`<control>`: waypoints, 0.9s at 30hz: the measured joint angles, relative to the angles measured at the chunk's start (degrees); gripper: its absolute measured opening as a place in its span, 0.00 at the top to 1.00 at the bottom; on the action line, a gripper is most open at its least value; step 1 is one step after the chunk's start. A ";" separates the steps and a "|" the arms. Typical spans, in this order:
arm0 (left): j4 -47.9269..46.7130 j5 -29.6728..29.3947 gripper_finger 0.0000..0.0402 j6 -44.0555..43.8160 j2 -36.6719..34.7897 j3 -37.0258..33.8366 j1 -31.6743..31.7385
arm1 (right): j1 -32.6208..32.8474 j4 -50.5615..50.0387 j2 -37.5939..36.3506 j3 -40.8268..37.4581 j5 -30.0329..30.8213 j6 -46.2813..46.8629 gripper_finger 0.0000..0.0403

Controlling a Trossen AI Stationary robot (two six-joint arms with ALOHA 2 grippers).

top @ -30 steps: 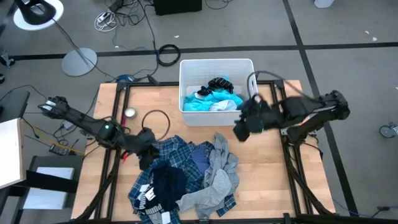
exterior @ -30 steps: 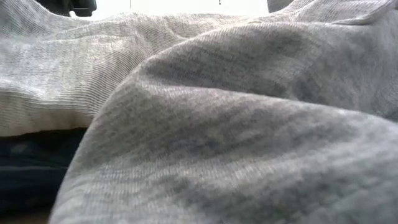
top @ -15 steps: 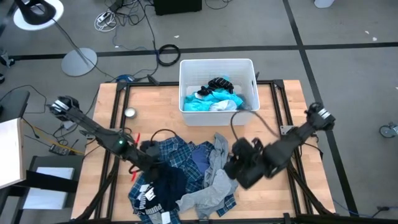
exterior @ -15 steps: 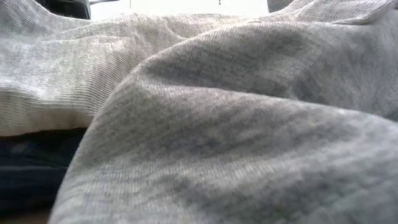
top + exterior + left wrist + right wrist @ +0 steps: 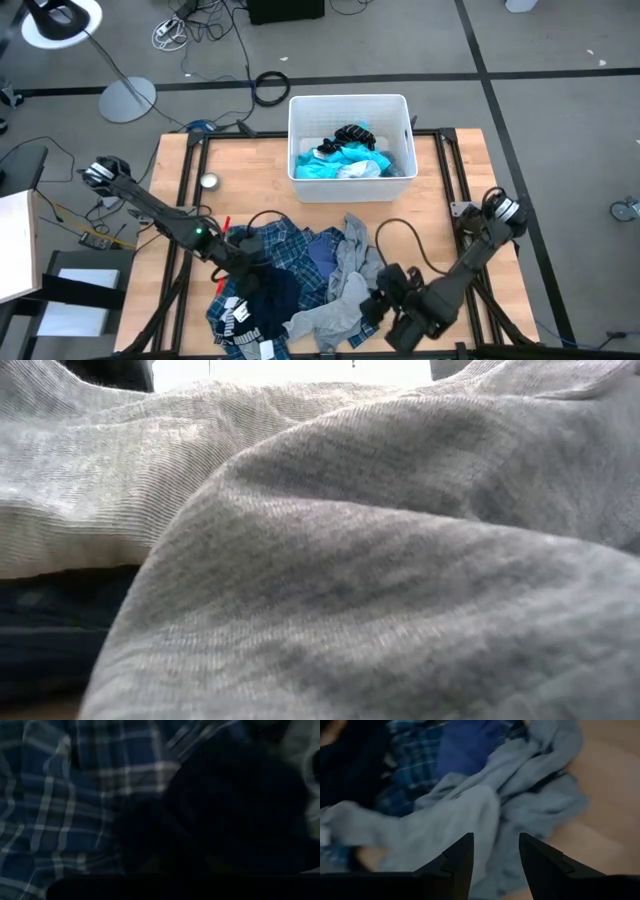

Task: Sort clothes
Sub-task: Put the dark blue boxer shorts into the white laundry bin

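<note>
Reaching into the pile of clothes heaped on the counter. Right claw spread open, just above the grey garment. Left claw down on the dark navy garment, grip impossible to tell. Next, probably: lifting the navy garment, then carrying it to the bin.

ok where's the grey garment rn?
In the high view, the grey garment lies on the right side of the clothes pile at the table's near edge, partly over the plaid shirt, with the right tool open beside it.
</note>
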 joint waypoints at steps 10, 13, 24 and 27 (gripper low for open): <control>-10.14 -2.39 1.00 10.99 -0.70 14.97 4.95 | 5.78 -3.33 -3.90 0.00 8.34 2.70 0.61; -12.13 -3.42 1.00 15.79 -0.70 20.91 7.72 | 5.81 -10.30 -6.10 0.00 8.36 2.79 0.62; -9.99 -9.96 1.00 33.10 -0.61 42.51 22.27 | 4.28 -11.93 -16.32 -15.45 11.95 5.63 0.70; -5.34 -10.75 1.00 36.95 -0.46 46.29 26.85 | 4.35 0.25 -20.88 -25.67 14.30 5.30 0.71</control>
